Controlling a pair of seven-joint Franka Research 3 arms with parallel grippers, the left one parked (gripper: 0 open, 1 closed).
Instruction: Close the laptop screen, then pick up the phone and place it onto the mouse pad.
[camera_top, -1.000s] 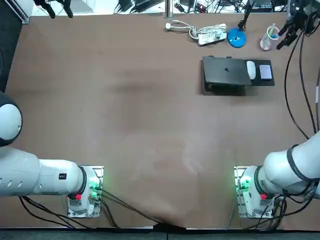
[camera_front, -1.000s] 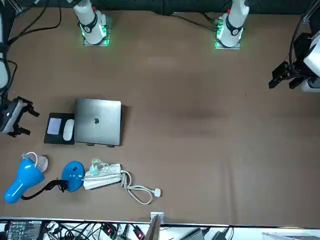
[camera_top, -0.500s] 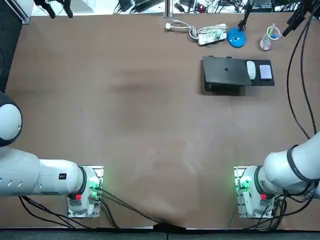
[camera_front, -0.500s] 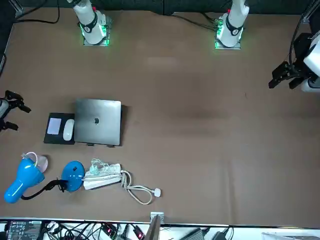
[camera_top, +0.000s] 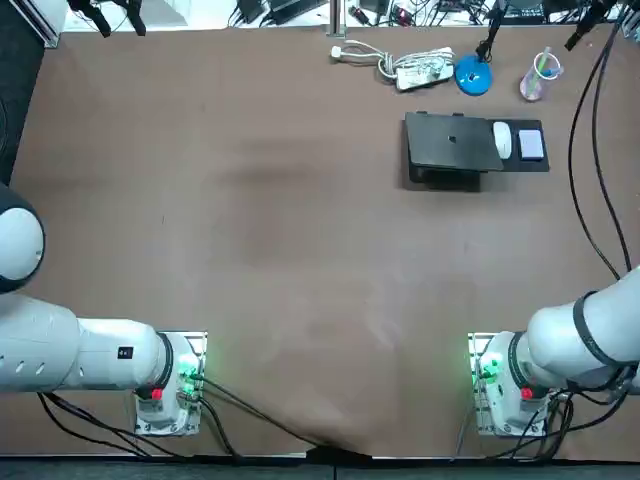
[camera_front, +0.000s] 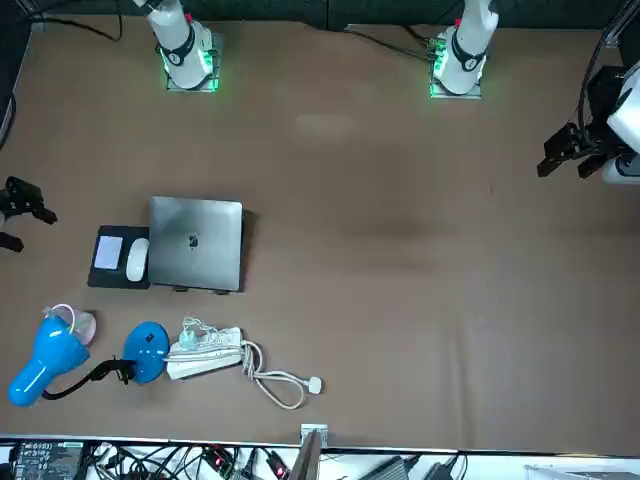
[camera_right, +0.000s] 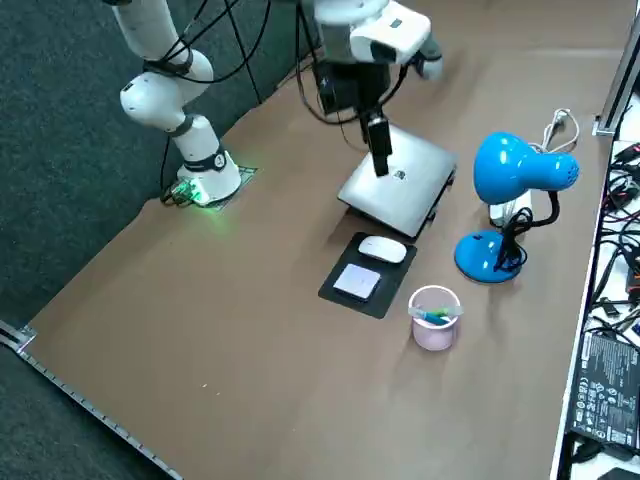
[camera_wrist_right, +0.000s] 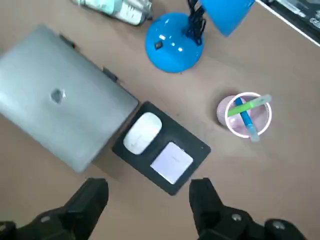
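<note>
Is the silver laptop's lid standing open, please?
No, the silver laptop lies shut flat beside the black mouse pad, while the open right pincer hovers high nearby.

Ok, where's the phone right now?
In the top view the phone lies on the mouse pad, beside the mouse, right of the closed laptop; the open right tool hovers high nearby.
</note>
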